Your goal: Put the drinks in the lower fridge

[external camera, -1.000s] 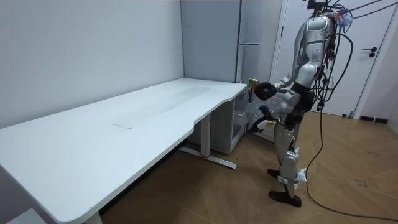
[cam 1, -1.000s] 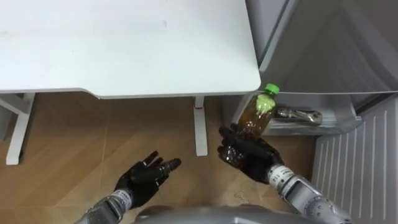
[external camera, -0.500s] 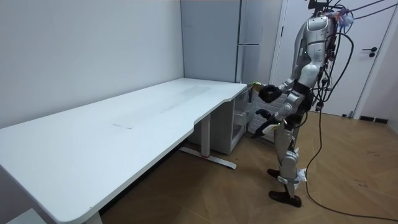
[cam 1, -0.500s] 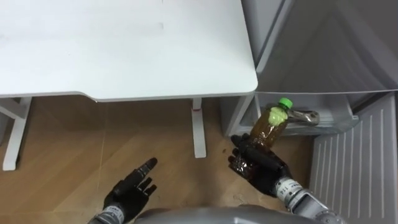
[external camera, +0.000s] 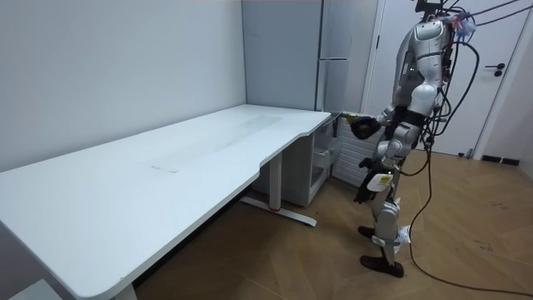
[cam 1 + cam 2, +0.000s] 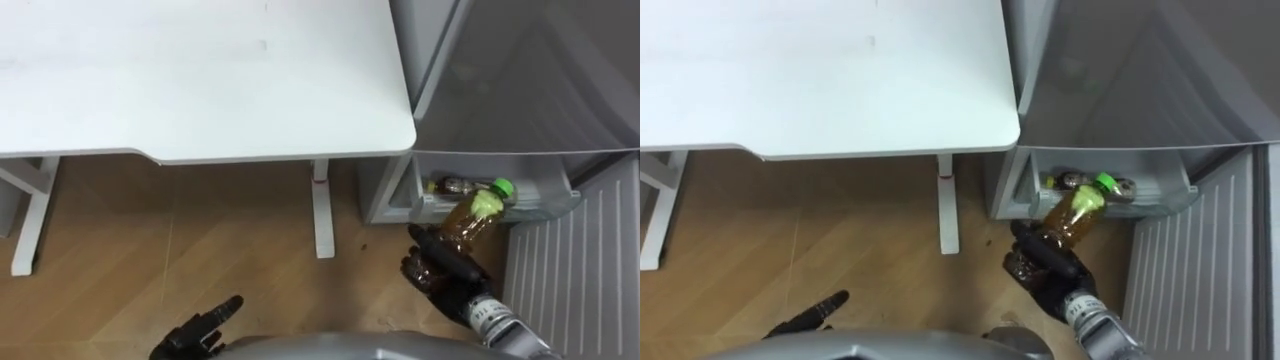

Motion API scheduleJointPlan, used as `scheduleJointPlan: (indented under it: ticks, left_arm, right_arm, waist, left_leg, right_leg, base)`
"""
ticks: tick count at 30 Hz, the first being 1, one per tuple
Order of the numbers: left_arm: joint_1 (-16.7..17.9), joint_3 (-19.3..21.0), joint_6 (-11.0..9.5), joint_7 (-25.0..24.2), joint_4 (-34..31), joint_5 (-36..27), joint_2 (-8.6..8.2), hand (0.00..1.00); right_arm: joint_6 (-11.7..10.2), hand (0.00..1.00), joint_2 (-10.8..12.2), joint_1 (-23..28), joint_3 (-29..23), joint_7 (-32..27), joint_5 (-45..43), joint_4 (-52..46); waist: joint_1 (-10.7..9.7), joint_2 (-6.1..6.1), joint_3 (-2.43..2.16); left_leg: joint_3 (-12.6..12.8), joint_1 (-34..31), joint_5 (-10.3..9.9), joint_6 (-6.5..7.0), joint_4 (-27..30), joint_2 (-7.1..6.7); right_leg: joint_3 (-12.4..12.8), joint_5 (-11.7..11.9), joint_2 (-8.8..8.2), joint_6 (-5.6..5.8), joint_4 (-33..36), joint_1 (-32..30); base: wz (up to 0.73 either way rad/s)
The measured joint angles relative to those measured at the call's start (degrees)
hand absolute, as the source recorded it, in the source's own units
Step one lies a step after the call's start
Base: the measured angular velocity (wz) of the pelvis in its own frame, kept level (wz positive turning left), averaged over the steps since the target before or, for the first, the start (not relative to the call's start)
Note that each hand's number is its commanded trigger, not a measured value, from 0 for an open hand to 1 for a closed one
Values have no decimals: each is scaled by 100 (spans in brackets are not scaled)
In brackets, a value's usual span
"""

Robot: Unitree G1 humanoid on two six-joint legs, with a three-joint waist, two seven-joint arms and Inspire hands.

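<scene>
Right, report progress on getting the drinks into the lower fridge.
Done: the grey lower fridge drawer stands open, with one dark bottle lying inside. In hand: the right hand grips an amber, green-capped plastic bottle tilted toward the drawer. Left: setting it in. The left hand hangs open.

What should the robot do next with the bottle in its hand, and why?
Probably move the right hand a little forward and down, toward the open fridge drawer. The hand holds the bottle tilted, its green cap pointing at the drawer, where a second bottle lies, so it looks nearly there.
</scene>
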Motion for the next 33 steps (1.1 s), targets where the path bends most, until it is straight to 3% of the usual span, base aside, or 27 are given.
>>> scheduleJointPlan:
  ticks: [5,10,16,21,26,32,33]
  left_arm:
    - [69,208,-11,225,81,340,6,0]
    - [-89,282,-43,442,159,561,23,0]
    - [-687,277,-29,589,308,558,29,0]
    - [-1316,145,-31,794,446,606,-16,0]
    - [-1741,-57,-35,857,740,685,-19,0]
    - [-2030,-97,-44,1112,922,673,-13,0]
    - [-2097,-101,-44,1189,923,673,-6,0]
  right_arm:
    - [-14,100,-3,-184,-434,-453,400,215]
    - [-248,100,-81,-1153,-574,-912,1055,1057]
    - [-361,100,-95,-2419,-746,-1288,1662,2003]
    - [-449,100,-119,-3393,-771,-1428,1873,2779]
    - [-442,100,-150,-3786,-978,-1550,1950,3140]
    - [-428,100,-289,-4252,-1226,-2181,1956,3254]
    - [-428,100,-363,-4401,-1226,-2295,1973,3254]
  waist:
    - [-104,16,10]
    - [-103,26,18]
    - [-92,-29,49]
    - [-41,-170,99]
    - [110,-235,115]
    - [234,-360,198]
    - [224,-379,229]
  left_leg:
    - [-105,-215,1,4,99,-24]
    - [-101,-598,5,4,280,-34]
    - [-155,-1184,45,17,551,-53]
    - [-183,-1787,67,43,780,-83]
    - [-95,-2237,95,84,914,-120]
    - [-62,-3197,110,108,1386,-216]
    - [-62,-3446,112,113,1529,-237]
  right_leg:
    - [-68,-6,-39,-9,22,-138]
    - [-32,-16,-65,-32,166,-515]
    - [-74,-7,-126,-64,352,-1085]
    - [-160,-10,-222,-83,625,-1683]
    - [-144,-10,-318,-89,870,-2206]
    - [-20,-44,-506,-115,1479,-3238]
    - [-19,-51,-519,-125,1613,-3481]
  base:
    - [8]
    - [-2]
    - [6]
    - [5]
    - [-2]
    - [2]
    - [7]
